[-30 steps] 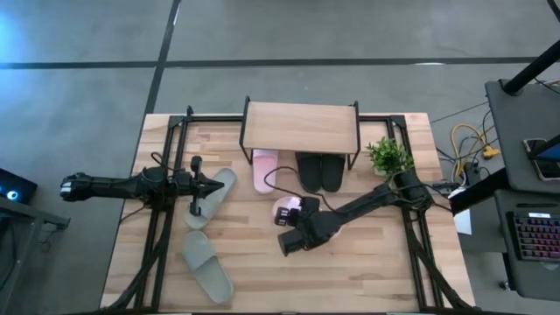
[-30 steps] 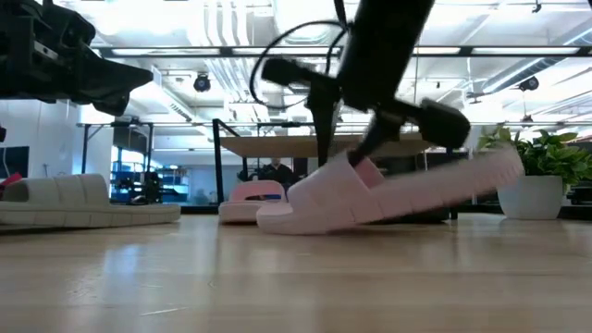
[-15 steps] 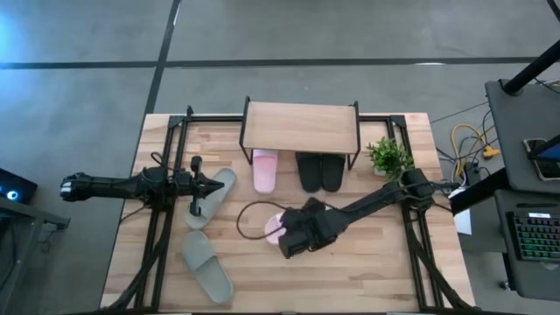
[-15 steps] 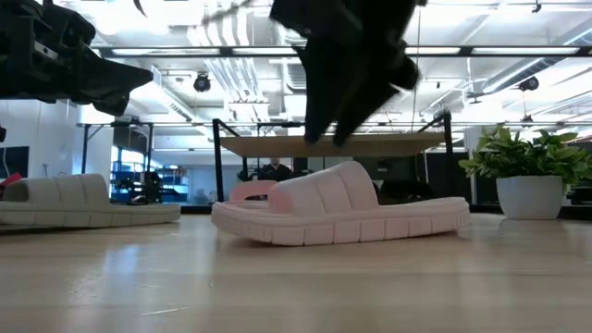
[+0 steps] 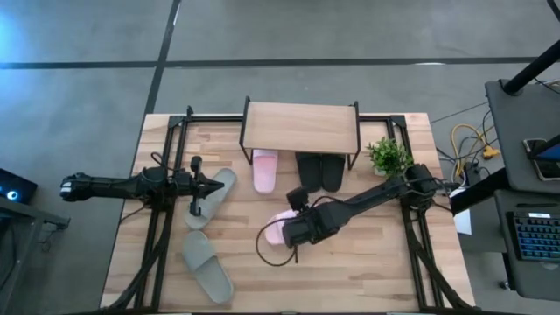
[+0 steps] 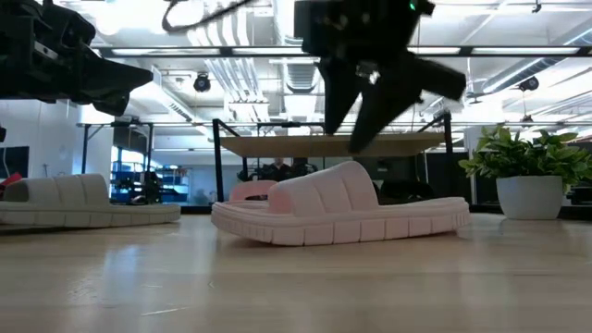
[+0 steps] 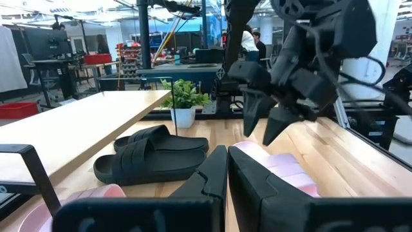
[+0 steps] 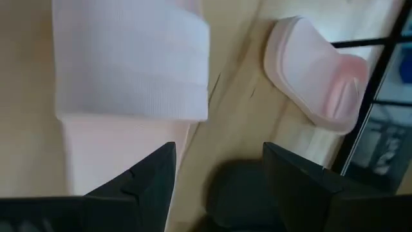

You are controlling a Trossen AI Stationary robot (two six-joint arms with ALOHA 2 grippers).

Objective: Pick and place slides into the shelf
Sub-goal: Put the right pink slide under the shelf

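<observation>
One pink slide (image 5: 278,227) lying flat on bench, right jaws (image 6: 365,116) spread above, seemingly to regrasp; left jaws (image 5: 194,187) shut, idle.

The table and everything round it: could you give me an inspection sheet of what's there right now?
Surface: wooden table.
Job's things: shelf at the far edge; black pair and one pink slide tucked under it; second pink slide flat mid-table; two grey-green slides on the left.
Clutter: potted plant.
Grippers: right tool open above the loose pink slide; left tool shut, holding nothing.
Cables: yellow coil off the table's right.
Surroundings: desk with keyboard.
</observation>
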